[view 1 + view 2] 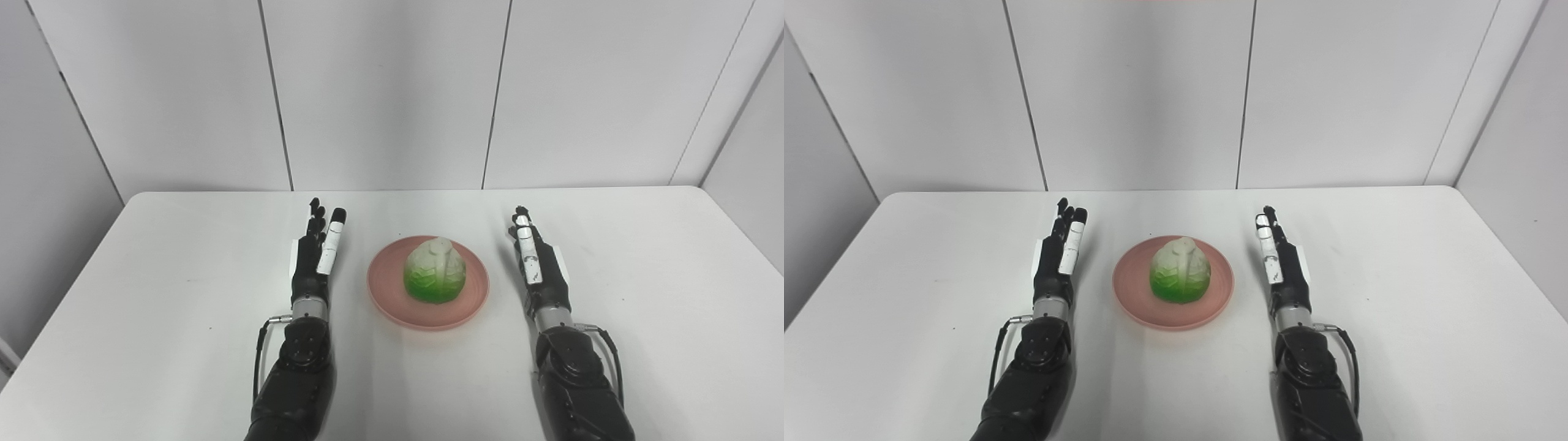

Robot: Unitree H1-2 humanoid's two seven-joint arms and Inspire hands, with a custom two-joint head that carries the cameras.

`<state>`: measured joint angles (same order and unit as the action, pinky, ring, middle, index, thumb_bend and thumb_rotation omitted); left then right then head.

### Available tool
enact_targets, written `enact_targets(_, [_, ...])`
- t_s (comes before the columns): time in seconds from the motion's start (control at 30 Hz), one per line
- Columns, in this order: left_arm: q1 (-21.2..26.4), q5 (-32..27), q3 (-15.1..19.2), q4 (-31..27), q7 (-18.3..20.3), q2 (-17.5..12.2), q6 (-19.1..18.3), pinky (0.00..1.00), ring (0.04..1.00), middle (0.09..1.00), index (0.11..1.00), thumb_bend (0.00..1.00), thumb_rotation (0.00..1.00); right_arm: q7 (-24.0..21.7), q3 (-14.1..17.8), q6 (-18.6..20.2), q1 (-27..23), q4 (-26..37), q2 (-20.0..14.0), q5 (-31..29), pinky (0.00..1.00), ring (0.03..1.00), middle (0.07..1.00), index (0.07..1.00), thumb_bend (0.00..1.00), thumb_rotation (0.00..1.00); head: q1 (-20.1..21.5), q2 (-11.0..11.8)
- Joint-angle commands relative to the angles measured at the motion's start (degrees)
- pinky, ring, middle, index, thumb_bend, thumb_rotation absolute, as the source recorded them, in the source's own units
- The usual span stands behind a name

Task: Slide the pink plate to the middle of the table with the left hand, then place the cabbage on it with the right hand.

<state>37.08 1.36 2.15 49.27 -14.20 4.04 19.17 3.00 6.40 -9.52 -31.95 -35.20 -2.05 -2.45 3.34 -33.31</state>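
The left robot hand [318, 254] is held edge-on above the bench [153, 294], fingers stretched straight and pointing toward the far wall, grasping nothing; it sits just left of the pink plate [392, 306] with a clear strip of bench between them. The right robot hand [538, 263] mirrors it on the other side, likewise flat and extended, empty, palm turned inward toward the plate and apart from its rim. Both dark forearms come up from the bottom edge, each with a thin cable looping at the wrist. Between the two hands, the pink plate lies about midway across the white bench, and the cabbage [435, 271] rests on it, pale at the top and bright green low down, sitting slightly toward the plate's far side. Behind the bench stand plain grey wall panels [392, 92].
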Motion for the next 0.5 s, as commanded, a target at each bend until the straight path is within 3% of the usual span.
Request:
enact_targets(0.0, [0.2,0.2,-0.1,0.7,0.6,-0.1,0.2,1.00,1.000,1.000,1.000,0.90,0.89,-0.2,-0.4,-0.9,-0.3,0.6,-0.3,0.0,1.00,0.941,0.958,0.950,0.84,1.00,-0.1,-0.1])
enact_targets(0.47, [-0.4,0.4,-0.2,0.2,1.1,-0.7,-0.1,1.00,1.000,1.000,1.000,0.89,0.87,-0.5,-0.4,-1.2,-0.2,0.9,0.0,-0.9,1.00,0.955,0.974,0.967,0.85,1.00,0.1,-0.2])
